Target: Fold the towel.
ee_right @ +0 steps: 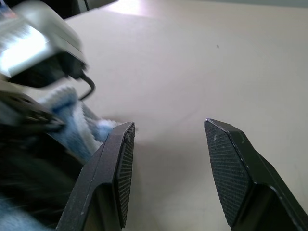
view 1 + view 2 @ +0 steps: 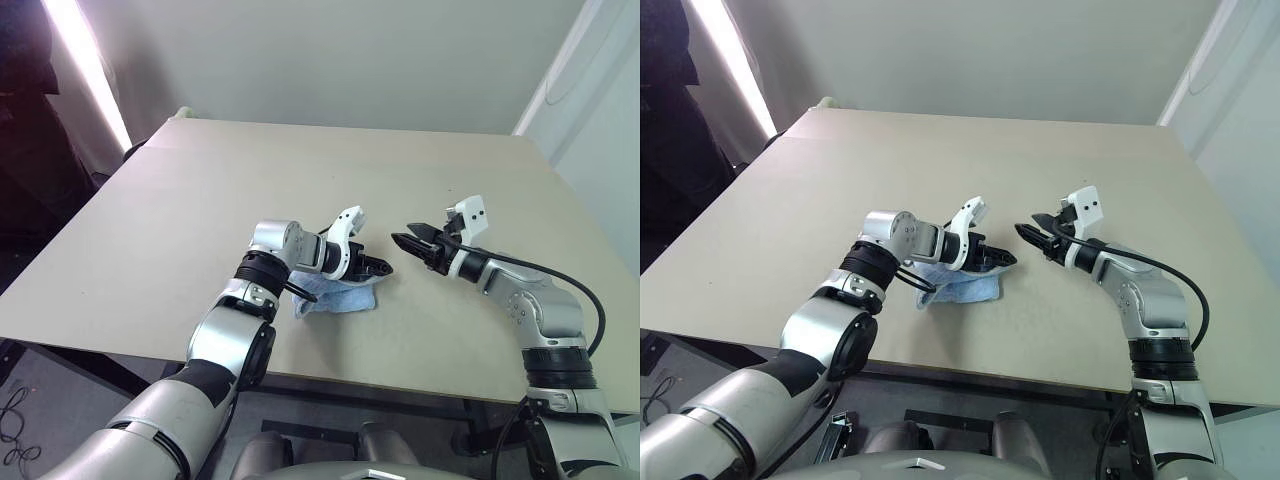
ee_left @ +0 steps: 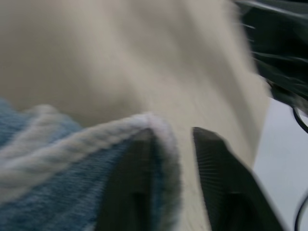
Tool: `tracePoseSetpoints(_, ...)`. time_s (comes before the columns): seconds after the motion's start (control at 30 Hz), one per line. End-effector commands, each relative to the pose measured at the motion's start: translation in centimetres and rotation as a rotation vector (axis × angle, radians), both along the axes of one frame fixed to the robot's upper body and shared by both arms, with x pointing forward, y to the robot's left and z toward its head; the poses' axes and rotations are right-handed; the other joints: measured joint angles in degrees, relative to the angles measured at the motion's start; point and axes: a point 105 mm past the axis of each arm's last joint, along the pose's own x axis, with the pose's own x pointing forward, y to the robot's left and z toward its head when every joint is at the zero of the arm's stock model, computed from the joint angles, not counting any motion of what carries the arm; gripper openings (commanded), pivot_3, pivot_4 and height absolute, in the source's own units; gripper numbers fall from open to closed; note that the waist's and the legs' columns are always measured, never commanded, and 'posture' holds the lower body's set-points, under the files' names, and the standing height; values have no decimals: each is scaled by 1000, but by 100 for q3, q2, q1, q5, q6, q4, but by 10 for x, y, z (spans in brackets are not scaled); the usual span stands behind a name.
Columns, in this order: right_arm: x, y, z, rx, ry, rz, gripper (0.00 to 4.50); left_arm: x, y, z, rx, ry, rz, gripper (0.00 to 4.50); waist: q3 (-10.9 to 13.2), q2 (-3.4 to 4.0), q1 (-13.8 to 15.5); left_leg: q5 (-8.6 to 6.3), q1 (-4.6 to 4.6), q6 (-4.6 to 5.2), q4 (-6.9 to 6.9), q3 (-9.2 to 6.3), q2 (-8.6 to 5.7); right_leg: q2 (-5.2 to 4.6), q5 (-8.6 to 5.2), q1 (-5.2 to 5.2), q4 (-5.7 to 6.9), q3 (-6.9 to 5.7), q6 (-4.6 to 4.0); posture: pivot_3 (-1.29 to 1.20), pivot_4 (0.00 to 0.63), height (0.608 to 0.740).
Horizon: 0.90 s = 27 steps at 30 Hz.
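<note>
The light-blue towel [image 2: 340, 297] lies folded into a small, rough rectangle on the table, near the front edge. My left gripper [image 2: 385, 267] hovers just over the towel's right side, pointing right. In the left wrist view its fingers [image 3: 132, 183] stand apart, with bare table showing in the gap, and the towel's whitish hem [image 3: 96, 137] is draped against one finger. My right gripper [image 2: 403, 241] sits a short way to the right of the towel, pointing left toward the left gripper. It is open with nothing between its pads [image 1: 126, 163], and the towel [image 1: 72, 130] shows to their left.
The tan table [image 2: 300, 170] stretches wide behind and to both sides of the towel. Its front edge [image 2: 400, 385] runs close below the towel. A dark area with a bright light strip [image 2: 90, 70] lies off the table's left side.
</note>
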Motion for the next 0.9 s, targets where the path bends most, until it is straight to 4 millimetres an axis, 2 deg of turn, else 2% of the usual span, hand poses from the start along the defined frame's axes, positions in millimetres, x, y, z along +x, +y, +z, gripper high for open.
tracePoseSetpoints(0.03, 5, 1, 10, 1, -45, -2, 2433, -13, 2, 22, -25, -56, -109, 2655, 0, 0, 2, 0, 0, 0, 0, 0, 0, 0, 0, 0, 1, 0, 0, 0, 0, 716)
tracePoseSetpoints(0.2, 8, 5, 11, 14, -43, 10, 2433, -29, 23, 32, -8, -170, -191, 2655, 0, 3, -9, 0, 6, 0, 0, 1, 4, 1, 0, 3, 4, 5, 0, 0, 0, 716)
tracePoseSetpoints(0.33, 11, 11, 11, 23, -42, 25, 2433, -34, 35, 37, 11, -330, -227, 2655, 0, 4, 3, 1, 9, -1, 1, 3, 8, 1, 0, 4, 6, 8, -1, 0, 0, 716)
tracePoseSetpoints(0.47, 12, 14, 12, 38, -41, 32, 2433, -35, 48, 56, -96, -437, -197, 2655, 0, 4, 13, 1, 9, -2, 4, 4, 10, -1, 0, 7, 5, 8, -1, 0, 0, 716)
tracePoseSetpoints(0.57, 14, 16, 11, 36, -39, 36, 2433, -21, 55, 59, -109, -487, -104, 2655, 0, 4, 15, 1, 10, -2, 6, 3, 9, -1, 0, 8, 6, 7, -1, 0, 0, 716)
tracePoseSetpoints(0.67, 14, 20, 11, 37, -39, 50, 2433, -25, 59, 62, -119, -533, -122, 2655, 0, 4, -1, 1, 16, -2, 7, 5, 8, -1, 0, 13, 6, 7, -1, 0, 0, 716)
tracePoseSetpoints(0.73, 14, 21, 11, 40, -40, 55, 2433, -22, 65, 72, -150, -557, -92, 2655, 0, 4, -3, 1, 17, -1, 6, 6, 9, 1, 0, 12, 6, 8, -1, 0, 0, 716)
tracePoseSetpoints(0.9, 12, 24, 10, 46, -33, 71, 2433, -10, 97, 94, -192, -590, 12, 2655, 0, 4, -11, 1, 24, -1, 6, 7, 10, 4, 1, 15, 10, 9, -2, 0, 0, 716)
